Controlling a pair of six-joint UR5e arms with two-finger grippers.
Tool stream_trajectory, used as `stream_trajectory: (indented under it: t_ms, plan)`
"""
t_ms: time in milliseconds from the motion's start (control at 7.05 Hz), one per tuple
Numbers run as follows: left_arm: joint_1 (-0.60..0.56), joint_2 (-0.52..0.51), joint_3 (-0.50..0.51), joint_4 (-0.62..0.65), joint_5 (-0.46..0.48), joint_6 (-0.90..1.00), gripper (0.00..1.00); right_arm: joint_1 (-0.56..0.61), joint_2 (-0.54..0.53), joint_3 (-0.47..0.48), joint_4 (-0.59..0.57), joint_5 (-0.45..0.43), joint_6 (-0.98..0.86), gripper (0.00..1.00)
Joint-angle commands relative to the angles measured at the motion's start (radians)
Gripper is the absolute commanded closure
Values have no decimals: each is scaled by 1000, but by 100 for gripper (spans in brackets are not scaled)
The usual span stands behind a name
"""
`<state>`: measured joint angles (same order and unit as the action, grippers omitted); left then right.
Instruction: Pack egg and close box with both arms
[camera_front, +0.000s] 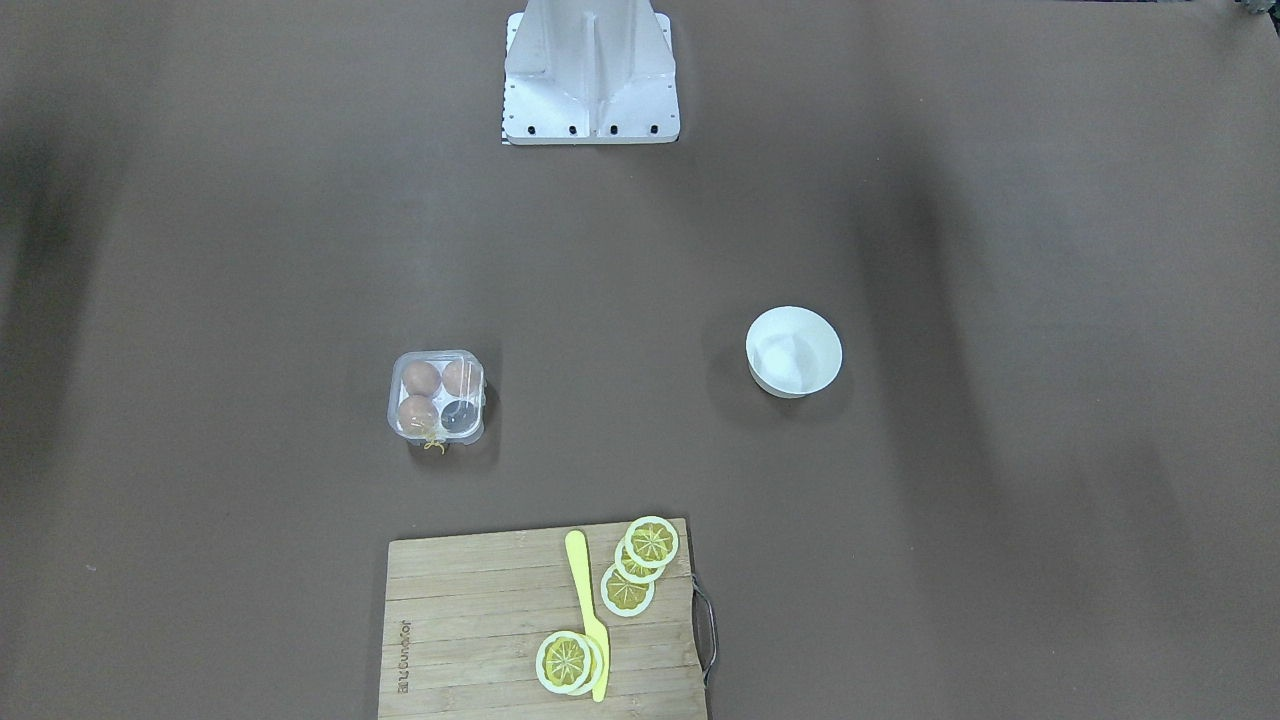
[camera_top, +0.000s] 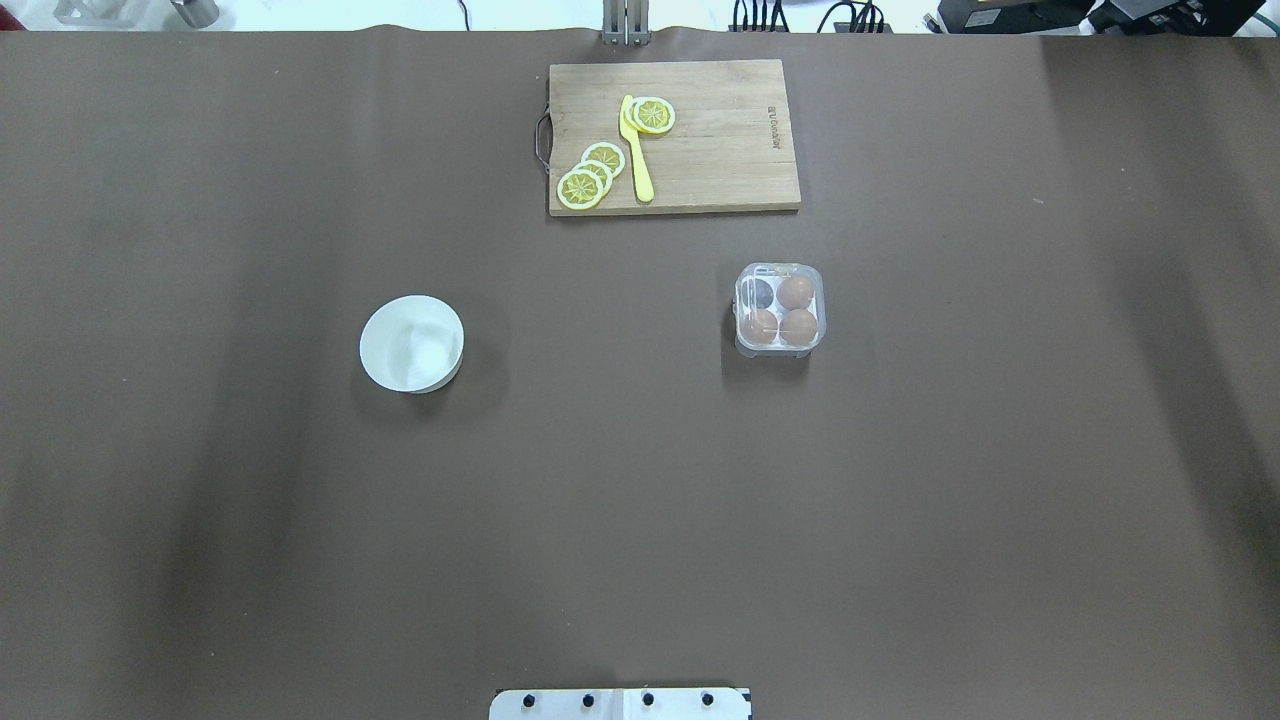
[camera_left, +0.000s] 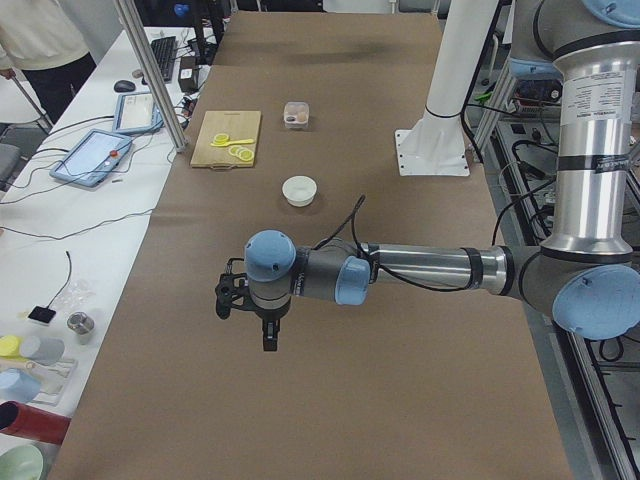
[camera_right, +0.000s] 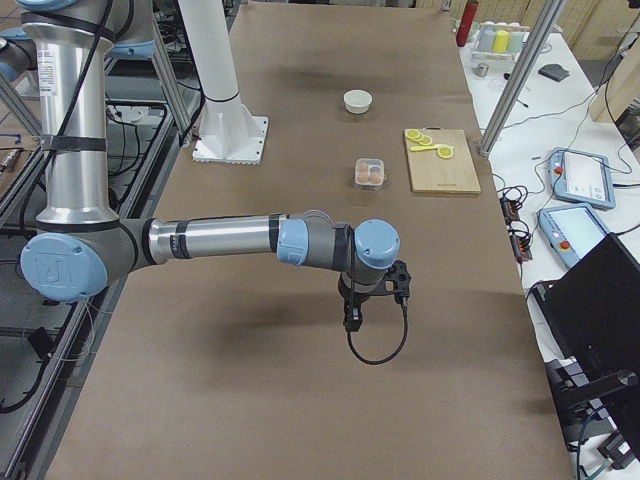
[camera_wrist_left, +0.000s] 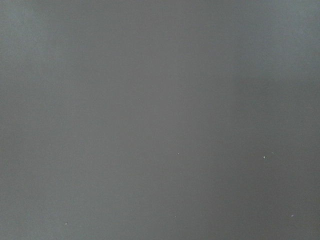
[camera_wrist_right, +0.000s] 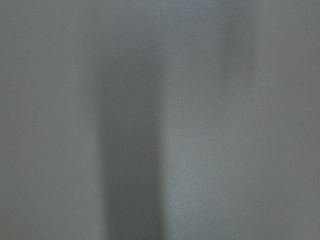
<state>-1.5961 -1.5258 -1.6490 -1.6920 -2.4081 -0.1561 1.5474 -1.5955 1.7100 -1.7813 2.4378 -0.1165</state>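
The clear egg box (camera_top: 781, 271) stands right of the table's middle in the top view, but left of it in the front view (camera_front: 437, 356). Three brown eggs fill three cells (camera_top: 796, 293); the fourth cell (camera_top: 760, 292) is empty. Its clear lid seems to lie down over the cells. My left gripper (camera_left: 268, 342) hangs over bare table far from the box, seen only in the left side view. My right gripper (camera_right: 353, 321) does the same, seen only in the right side view. I cannot tell whether either is open or shut. Both wrist views show only bare brown table.
An empty round white bowl (camera_top: 411, 342) stands left of the middle. A wooden cutting board (camera_top: 720, 150) with lemon slices (camera_top: 581, 188) and a yellow knife (camera_top: 636, 150) lies at the far edge. The white pedestal base (camera_front: 590, 75) stands at the robot's side.
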Motion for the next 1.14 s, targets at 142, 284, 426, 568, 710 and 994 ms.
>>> stream_trajectory:
  t_ms: [142,284,426,568,710,994]
  plan:
    - [-1,-1,2,0,3,-2,2,3,8,5,2,6,9,0]
    - [1,-2,2,1,3,-2,2,5,8,7,2,6,12,0]
    - [1,-2,3,0,3,-3,2,5,8,11,2,15,18,0]
    - [1,-2,3,0,3,-3,2,6,8,11,2,17,18,0]
    - [1,-5,3,1,3,-3,2,6,8,13,2,21,18,0]
    - [1,-8,5,2,13,-3,2,10,8,13,3,23,18,0]
